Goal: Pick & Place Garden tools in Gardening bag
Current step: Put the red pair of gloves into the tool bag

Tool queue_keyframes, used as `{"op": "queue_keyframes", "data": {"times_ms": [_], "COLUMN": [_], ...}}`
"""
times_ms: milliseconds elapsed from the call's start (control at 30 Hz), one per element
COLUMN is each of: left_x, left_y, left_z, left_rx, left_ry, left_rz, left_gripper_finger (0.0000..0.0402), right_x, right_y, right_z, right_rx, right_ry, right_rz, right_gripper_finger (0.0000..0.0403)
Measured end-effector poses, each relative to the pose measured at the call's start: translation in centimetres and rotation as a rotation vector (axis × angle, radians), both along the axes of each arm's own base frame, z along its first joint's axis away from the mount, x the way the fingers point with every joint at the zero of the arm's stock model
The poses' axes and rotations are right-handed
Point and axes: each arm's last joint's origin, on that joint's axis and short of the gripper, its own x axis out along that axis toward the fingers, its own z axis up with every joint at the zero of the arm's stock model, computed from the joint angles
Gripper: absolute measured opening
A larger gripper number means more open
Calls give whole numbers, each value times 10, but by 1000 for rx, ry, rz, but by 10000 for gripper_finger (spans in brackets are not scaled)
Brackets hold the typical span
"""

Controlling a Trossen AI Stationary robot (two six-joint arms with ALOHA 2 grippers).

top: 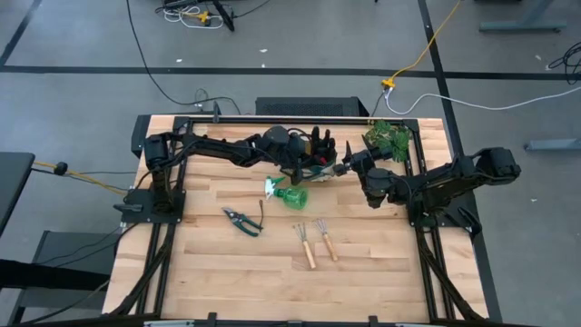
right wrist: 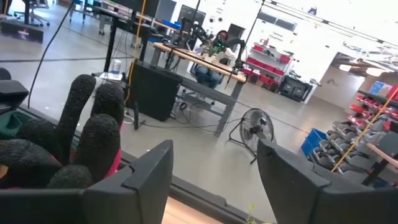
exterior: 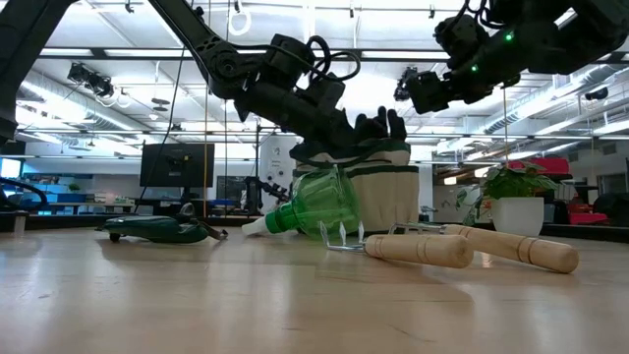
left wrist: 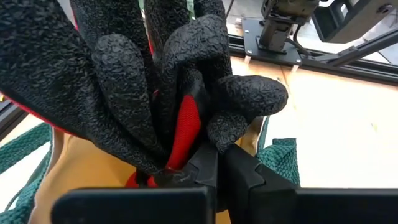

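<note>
Rakes (exterior: pixel 472 246) nearest; left fingers (left wrist: pixel 214 171) pinch gloves (left wrist: pixel 143 81) over bag (exterior: pixel 378 192); right fingers (right wrist: pixel 211 180) spread, empty.

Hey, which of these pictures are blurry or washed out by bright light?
Low view: the near rake handles look soft, and ceiling lights glare. Left wrist view: the gloves fill the picture, sharp, with the left hand at their base. Right wrist view: bright room, right hand dark in front.

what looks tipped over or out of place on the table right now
The green spray bottle lies on its side in front of the gardening bag, nozzle toward the pruning shears. The gloves stick up out of the bag, pinched in the left pincer. The two mini rakes lie flat, nothing looks damaged.
</note>
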Motion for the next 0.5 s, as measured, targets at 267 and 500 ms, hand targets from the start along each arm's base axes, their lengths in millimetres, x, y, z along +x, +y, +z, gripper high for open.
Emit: {"op": "queue_keyframes", "data": {"times_ms": [267,500], "left_x": [0,0], "left_y": [0,0], "left_z": [1,15], "left_rx": [2,23], "left_ry": [-13,-77], "left_rz": [-2,-2], "left_gripper_finger": [85,138], "right_x": [1,1], "right_y": [0,0], "right_z": [0,0], "right_rx": [4,4], "right_ry": [-14,-14], "right_rz": [24,25], "right_gripper_finger": [233,233]}}
